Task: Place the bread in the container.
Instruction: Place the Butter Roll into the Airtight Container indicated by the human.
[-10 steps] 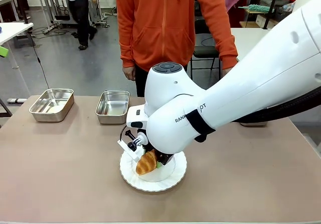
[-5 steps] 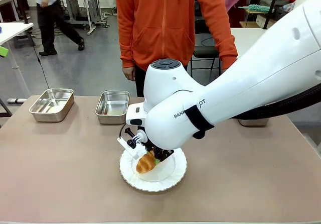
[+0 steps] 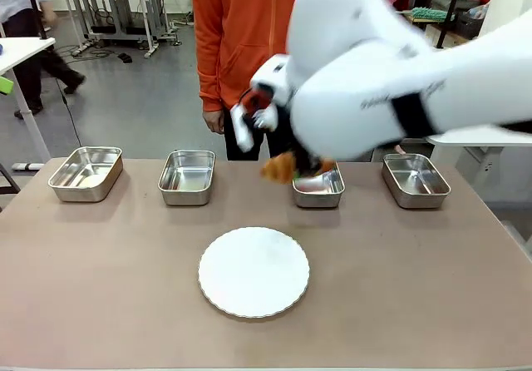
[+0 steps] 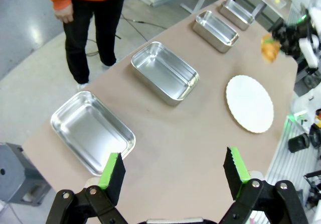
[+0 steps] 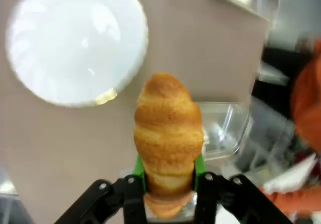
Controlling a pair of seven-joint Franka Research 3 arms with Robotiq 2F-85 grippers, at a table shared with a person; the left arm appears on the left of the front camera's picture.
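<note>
Front view: a second ago the croissant (image 3: 279, 168) lay on the white plate (image 3: 253, 271) with the right arm bent low over it. Now the plate is bare and the croissant is up in the air, carried toward the far side of the table (image 3: 100, 288). The arm is blurred, so it is moving fast. The croissant hangs just at the near left corner of the third tray (image 3: 318, 191) counted from the robot's left, not yet over its middle and not yet inside it.

From the right wrist, the right gripper (image 5: 169, 170) has its green pads (image 5: 140, 170) pressed on the croissant's lower end, and the rest of the pastry sticks out beyond the fingers. The third tray shows to the right of its middle.

The left gripper (image 4: 174, 171) hangs idle with its fingers spread wide and nothing between them, above the table's left end.

So the pick-up looks done and the carry is under way. What seems left is to bring the croissant over the tray, lower it and let go.
</note>
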